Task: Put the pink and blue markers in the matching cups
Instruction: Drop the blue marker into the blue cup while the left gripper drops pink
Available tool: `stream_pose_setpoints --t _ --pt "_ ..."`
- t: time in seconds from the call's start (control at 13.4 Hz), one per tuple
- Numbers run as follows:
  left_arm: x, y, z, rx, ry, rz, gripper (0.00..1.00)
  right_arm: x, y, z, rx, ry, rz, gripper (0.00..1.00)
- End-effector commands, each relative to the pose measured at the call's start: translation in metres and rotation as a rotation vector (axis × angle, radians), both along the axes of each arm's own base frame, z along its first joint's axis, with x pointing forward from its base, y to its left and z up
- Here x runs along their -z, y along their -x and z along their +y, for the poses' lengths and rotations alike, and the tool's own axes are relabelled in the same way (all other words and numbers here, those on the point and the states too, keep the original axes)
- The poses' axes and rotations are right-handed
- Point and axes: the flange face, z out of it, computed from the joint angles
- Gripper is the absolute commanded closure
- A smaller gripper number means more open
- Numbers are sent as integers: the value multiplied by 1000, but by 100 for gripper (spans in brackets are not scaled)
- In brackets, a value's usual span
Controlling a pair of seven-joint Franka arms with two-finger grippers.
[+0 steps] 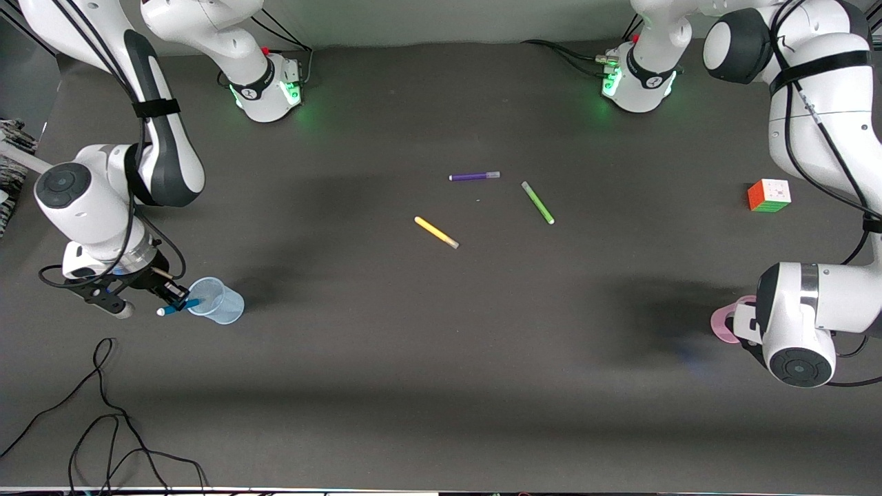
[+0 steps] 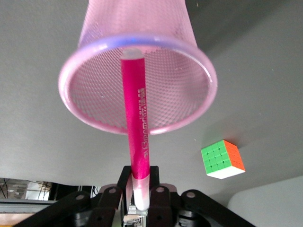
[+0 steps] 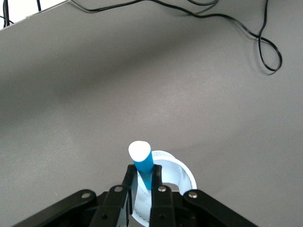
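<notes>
This is a robotics lab set up for manipulation trials. Two white Franka arms stand bolted by their bases (image 1: 270, 89) to a wide surface (image 1: 427, 358) covered in plain dark grey matting, with green status lights glowing at each base and black cables running from them. More loose black cable (image 1: 103, 413) lies coiled on the surface toward the right arm's end. The things laid out are small test props, not working tools: a multicoloured puzzle cube (image 1: 769, 195), a yellow felt-tip marker (image 1: 436, 232), a green one (image 1: 537, 202) and a purple one (image 1: 474, 176), spread well apart. The wall at the bases is bare and pale.
</notes>
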Motion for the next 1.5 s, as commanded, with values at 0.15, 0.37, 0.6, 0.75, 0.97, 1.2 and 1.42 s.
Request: stream_pose_setpoints --t 0.15,0.37,0.6,0.75,0.97,1.2,1.42 --pt "-13 -5 -9 13 -12 -32 0 21 8 2 -19 20 -30 100" --pt "-51 -8 -18 -11 1 -55 0 29 8 4 -17 25 -9 1" --pt "-103 0 -29 -217 129 -93 0 27 10 6 -41 38 73 0" --pt "-163 11 -56 -399 53 -240 0 11 10 7 -74 46 152 0" --pt "-236 48 -91 -611 129 -355 0 -39 4 15 -53 27 261 0" --pt "-278 95 -83 -751 187 -464 0 -96 -2 34 -55 23 366 0" --pt "-289 163 -83 -730 234 -619 0 -146 8 46 -70 -6 343 0"
